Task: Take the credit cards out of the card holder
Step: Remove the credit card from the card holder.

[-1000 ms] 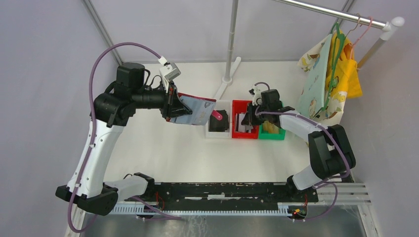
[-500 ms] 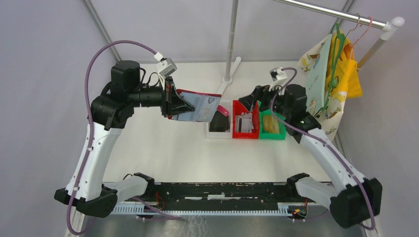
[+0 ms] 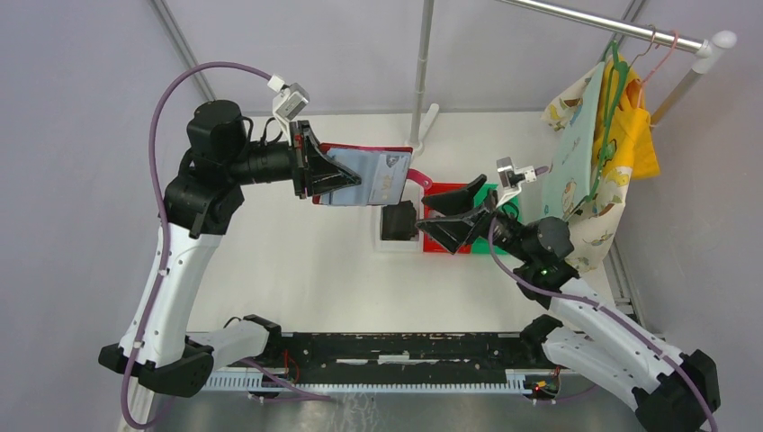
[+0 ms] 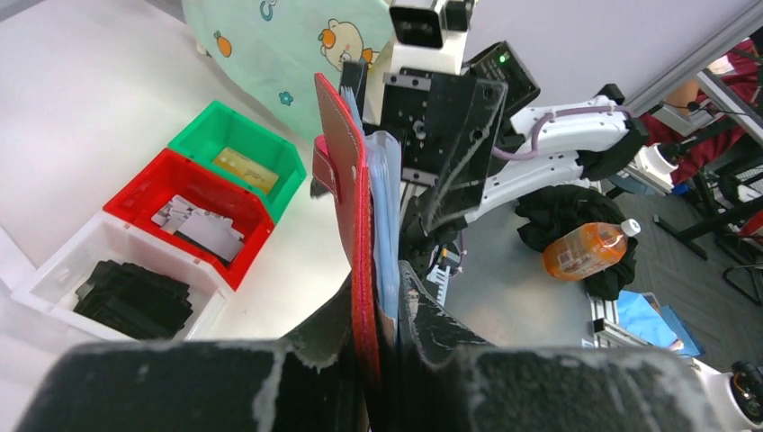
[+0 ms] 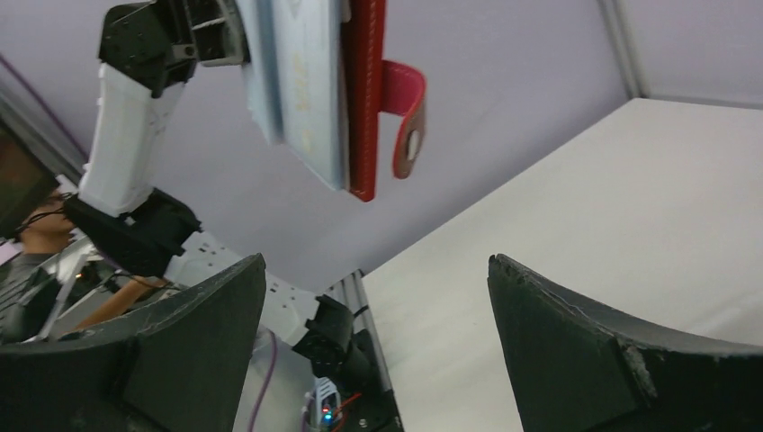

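Card holder (image 3: 382, 180) is clamped by the left claw (image 3: 333, 180), held open above the counter (image 3: 297, 270) at upper centre of the top view. Right claw (image 3: 425, 214) is spread wide and empty, pointed at the card holder from lower right, not touching.

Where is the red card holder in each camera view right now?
Top external: the card holder is upper centre, held aloft.
Left wrist: centre, edge-on, rising from the bottom edge.
Right wrist: top centre, hanging into the frame.
Shared landmark: its red snap tab.
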Action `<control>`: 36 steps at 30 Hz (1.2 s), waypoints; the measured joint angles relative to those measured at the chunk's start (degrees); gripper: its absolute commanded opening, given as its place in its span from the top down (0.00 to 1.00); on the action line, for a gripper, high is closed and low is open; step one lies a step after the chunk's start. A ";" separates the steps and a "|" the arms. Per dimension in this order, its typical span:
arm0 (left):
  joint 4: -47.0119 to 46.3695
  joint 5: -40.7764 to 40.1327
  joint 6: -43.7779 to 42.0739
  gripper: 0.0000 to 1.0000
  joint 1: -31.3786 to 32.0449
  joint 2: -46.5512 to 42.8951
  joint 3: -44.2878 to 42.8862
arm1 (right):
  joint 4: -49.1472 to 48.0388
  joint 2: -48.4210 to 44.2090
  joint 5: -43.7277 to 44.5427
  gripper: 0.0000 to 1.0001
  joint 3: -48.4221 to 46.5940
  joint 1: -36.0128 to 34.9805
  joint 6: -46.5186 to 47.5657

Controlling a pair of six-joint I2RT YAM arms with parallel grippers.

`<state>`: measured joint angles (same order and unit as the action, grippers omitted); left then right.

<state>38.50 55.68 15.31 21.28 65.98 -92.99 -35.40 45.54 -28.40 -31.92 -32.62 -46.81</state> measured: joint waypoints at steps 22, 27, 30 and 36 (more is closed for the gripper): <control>-4.44 4.33 3.34 0.98 -0.04 -2.91 1.90 | -28.24 19.89 13.79 0.41 -6.82 -15.58 -11.32; -4.37 4.74 3.32 0.73 -0.04 -3.72 2.69 | -31.54 22.67 13.62 0.87 -9.29 -16.41 -13.84; -4.02 4.28 2.29 0.22 -0.17 -4.11 2.84 | -31.06 21.84 12.70 0.97 -9.29 -16.41 -14.05; 3.26 0.13 -8.44 0.05 -0.15 -4.90 2.84 | -1.75 16.59 7.74 1.00 -18.88 -16.41 -0.48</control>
<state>41.76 55.81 6.87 21.12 61.08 -90.15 -37.15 62.13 -20.67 -50.81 -49.04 -47.29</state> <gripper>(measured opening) 0.939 0.070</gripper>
